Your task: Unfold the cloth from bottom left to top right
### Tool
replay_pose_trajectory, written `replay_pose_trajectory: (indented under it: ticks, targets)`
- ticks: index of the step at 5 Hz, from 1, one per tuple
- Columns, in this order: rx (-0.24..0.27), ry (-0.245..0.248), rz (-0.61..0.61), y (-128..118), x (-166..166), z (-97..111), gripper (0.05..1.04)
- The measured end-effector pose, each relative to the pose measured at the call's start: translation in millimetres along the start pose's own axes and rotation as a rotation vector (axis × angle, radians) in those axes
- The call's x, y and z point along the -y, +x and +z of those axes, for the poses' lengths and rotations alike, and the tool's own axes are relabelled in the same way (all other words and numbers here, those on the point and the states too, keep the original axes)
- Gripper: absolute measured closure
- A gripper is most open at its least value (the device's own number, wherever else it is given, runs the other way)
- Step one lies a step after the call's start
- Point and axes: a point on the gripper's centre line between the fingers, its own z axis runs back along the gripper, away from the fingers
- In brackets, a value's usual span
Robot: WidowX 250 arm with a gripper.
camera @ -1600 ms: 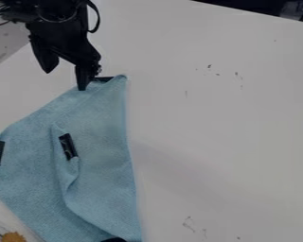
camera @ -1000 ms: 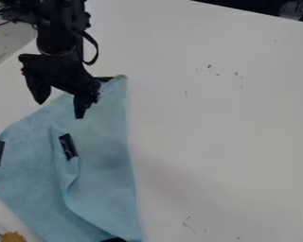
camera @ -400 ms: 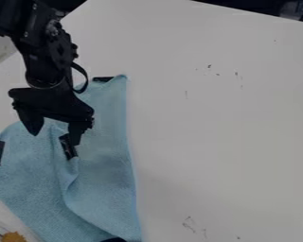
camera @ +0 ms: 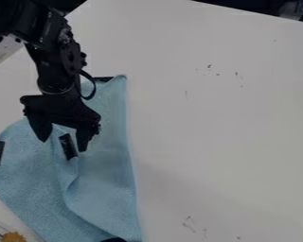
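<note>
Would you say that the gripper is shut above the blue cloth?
No, the gripper is open, its fingers spread over the cloth.

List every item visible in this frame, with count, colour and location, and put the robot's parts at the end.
cloth: one, light blue, on the left side of the table, partly folded
black tabs: four, black, one at the cloth's left corner, one at its top corner, one at the inner fold, one at the bottom edge of the view
table: one, whitish, across most of the view
marks: several, dark, scattered on the table right of the cloth
small object: one, orange-brown, bottom left corner; cannot tell what it is
arm: one, black, coming in from the upper left
gripper: one, black, over the cloth's upper part, fingers apart
</note>
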Motion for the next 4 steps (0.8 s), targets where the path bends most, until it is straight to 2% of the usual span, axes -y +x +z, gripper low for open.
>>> replay_pose_trajectory:
  ticks: [1, 2, 4]
  targets:
    - [-0.006, -0.022, 0.006, 0.0, 3.1, -8.1, 0.096]
    - [-0.019, -0.029, 0.017, -5.0, -0.9, -13.1, 0.18]
    - [-0.024, -0.056, -0.009, -6.0, -1.4, -16.8, 0.77]
